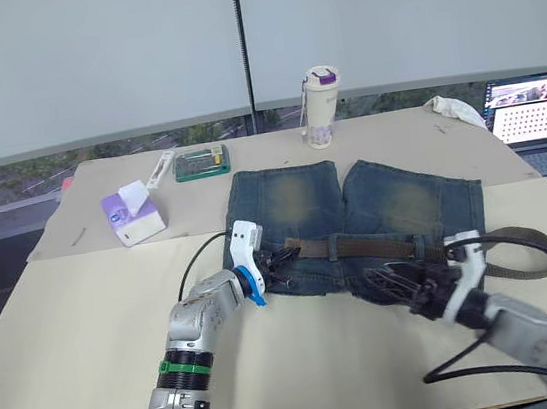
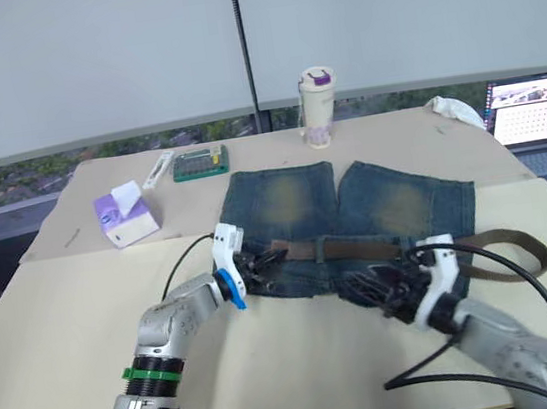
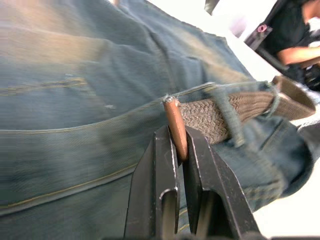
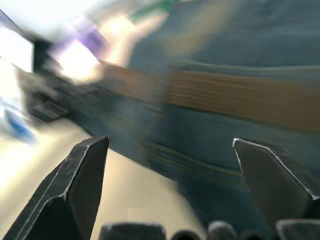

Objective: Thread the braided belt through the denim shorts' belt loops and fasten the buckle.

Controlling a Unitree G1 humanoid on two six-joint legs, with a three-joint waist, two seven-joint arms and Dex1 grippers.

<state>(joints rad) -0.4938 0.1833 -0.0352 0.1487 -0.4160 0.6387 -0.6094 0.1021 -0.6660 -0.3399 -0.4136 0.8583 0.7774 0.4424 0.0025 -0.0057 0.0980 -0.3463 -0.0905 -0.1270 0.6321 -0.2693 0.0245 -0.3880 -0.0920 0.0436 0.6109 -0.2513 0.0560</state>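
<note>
Left eye view: the shorts [image 1: 356,219] lie flat on the tabletop [image 1: 88,330], waistband toward the robot, legs pointing away. The belt [image 1: 370,246] runs along the waistband under loops [image 1: 333,248]; its free part leaves the shorts on the robot's right side and curls in a loop on the tabletop [image 1: 533,256]. The left hand [image 1: 279,260] sits at the waistband's left end, closed on the belt tip. The right hand [image 1: 389,280] hovers over the waistband's right part, fingers spread apart. Beyond the shorts' legs stand a bottle [image 1: 320,107] and a green box [image 1: 201,161]; left of the shorts is a purple tissue pack [image 1: 132,215]; far right of them, a laptop [image 1: 534,115].

Right eye view: the same layout. The left hand [image 2: 259,263] pinches the belt's end [image 2: 290,251] at the shorts' left edge, and the right hand [image 2: 373,287] is over the denim just near of the belt.

Left wrist view: the two black fingers [image 3: 165,165] clamp the smooth brown tip [image 3: 176,127] of the belt, held on edge. Past the tip the braided strap [image 3: 215,114] passes under a denim loop [image 3: 229,112] on the shorts [image 3: 75,100].

Right wrist view: the fingers [image 4: 75,190] stand wide apart with nothing between them, above the shorts [image 4: 215,145]; the belt [image 4: 240,97] crosses the denim beyond them.
</note>
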